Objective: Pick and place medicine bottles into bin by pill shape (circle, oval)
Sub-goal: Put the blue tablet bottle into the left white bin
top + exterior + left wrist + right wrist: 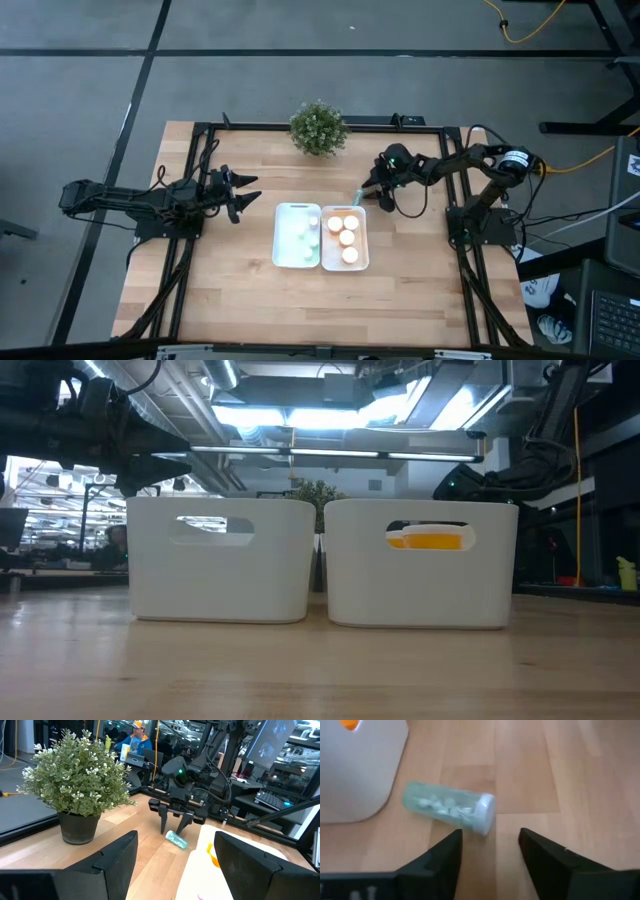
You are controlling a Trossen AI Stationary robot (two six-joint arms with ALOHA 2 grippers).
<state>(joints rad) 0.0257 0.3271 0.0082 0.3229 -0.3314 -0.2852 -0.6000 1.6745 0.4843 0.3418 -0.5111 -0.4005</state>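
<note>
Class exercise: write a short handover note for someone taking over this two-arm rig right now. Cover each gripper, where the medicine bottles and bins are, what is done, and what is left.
Right gripper: open, empty, hovering just short of the teal bottle.
Left gripper: open, empty, waiting at the table's left side.
Teal bottle: lying on its side on the wood, white cap toward the right gripper, beside the right bin's far corner.
Left bin: holds pale teal bottles.
Right bin: holds four orange bottles.
Done: every other visible bottle is binned.
Left: grip the loose teal bottle and bin it, probably in the left bin.
</note>
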